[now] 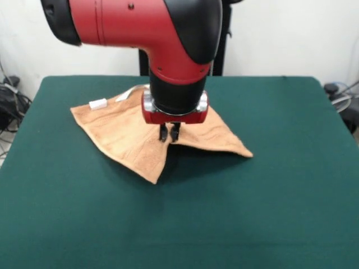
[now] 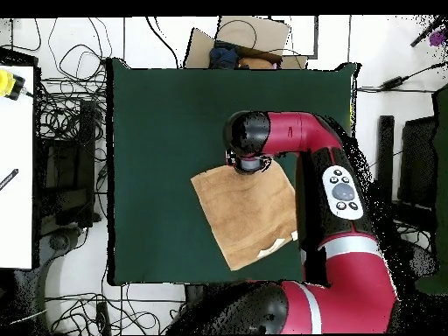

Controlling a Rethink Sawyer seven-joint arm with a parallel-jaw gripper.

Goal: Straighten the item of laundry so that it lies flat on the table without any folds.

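**Gripper down on the towel's near edge**

The red arm's gripper [image 1: 169, 133] hangs over the tan towel [image 1: 129, 137], jaws close together at the fabric, which peaks beneath them. White label [image 1: 98, 103] sits at the far-left corner. Green worktop [image 1: 269, 190] all around.

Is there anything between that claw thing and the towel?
Nothing shows there. In the front view the tool sits right at the towel, where its edge rises off the table.
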